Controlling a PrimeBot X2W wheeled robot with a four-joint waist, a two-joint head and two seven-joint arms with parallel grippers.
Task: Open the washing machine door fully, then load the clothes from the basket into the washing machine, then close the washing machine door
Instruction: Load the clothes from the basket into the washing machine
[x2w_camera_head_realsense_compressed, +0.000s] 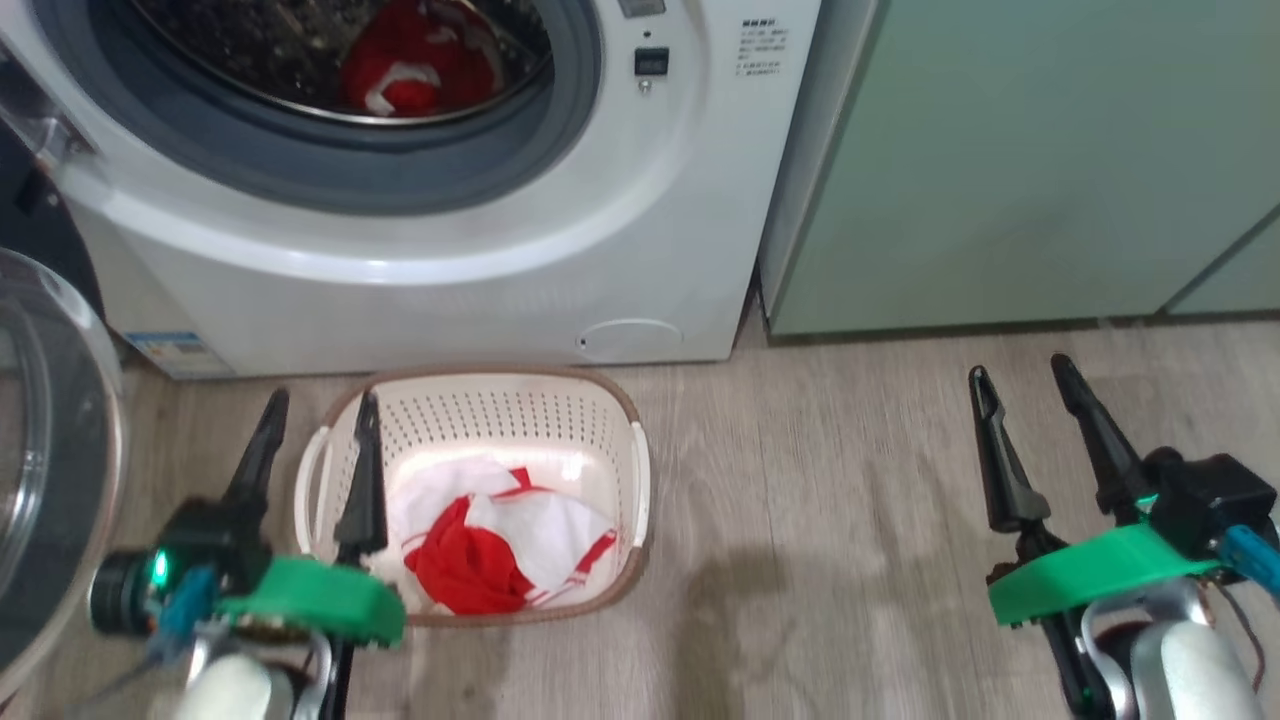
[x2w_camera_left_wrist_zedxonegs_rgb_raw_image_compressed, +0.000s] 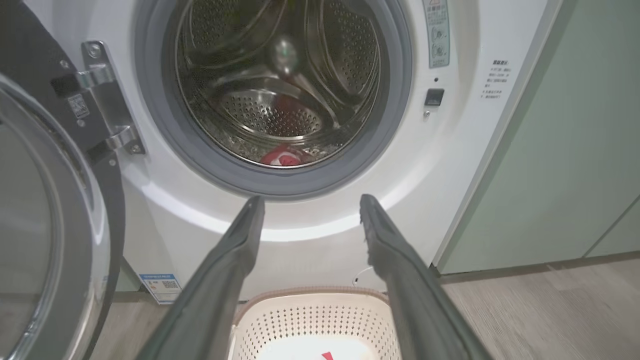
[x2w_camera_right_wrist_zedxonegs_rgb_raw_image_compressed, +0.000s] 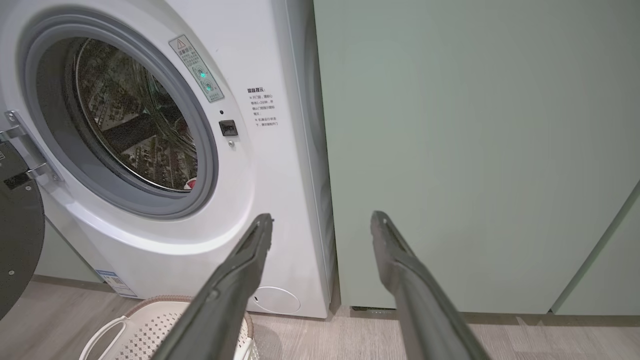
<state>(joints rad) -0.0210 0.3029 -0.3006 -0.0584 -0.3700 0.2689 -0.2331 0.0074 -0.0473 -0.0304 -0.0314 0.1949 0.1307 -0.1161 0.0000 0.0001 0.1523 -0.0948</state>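
Two clothes bundles (x2w_camera_head_realsense_compressed: 470, 565) (one basket (x2w_camera_head_realsense_compressed: 520, 420))

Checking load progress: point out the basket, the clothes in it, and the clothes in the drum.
basket (x2w_camera_head_realsense_compressed: 520, 420): head view, perforated back wall.
clothes in the basket (x2w_camera_head_realsense_compressed: 470, 570): head view, red fold.
clothes in the drum (x2w_camera_head_realsense_compressed: 415, 60): head view, red bundle's middle.

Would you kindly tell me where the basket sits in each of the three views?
Head view: basket lower centre, below the washing machine.
Left wrist view: basket at the bottom edge, centre.
Right wrist view: basket bottom left.
Shared landmark: the small black square on the washing machine's front.
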